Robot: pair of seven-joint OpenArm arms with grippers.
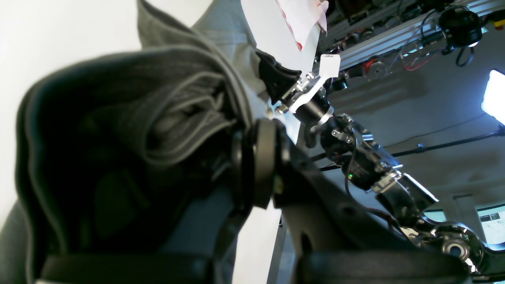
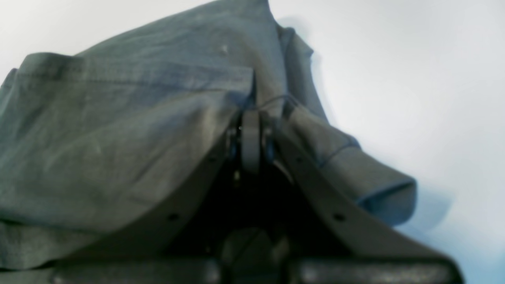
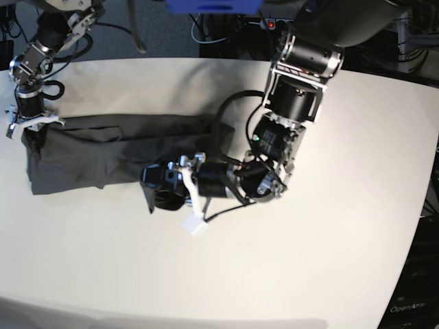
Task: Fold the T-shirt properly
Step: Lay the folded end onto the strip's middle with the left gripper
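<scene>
Fabric of the dark grey thin T-shirt [image 3: 103, 154] is sagging limply; we are clamping both pincers, left [image 3: 156, 185] and right [image 3: 31, 130], on it, only the right one near the tabletop's [image 3: 288, 274] left edge.

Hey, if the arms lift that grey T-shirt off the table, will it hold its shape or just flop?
Likely flop: the T-shirt drapes in soft folds over the right gripper and bunches around the left gripper. It probably sags between the two grips. It looks thin, so likely light, and may drag across the table.

white table [image 3: 329, 274]; background cables [image 3: 206, 31]
</scene>
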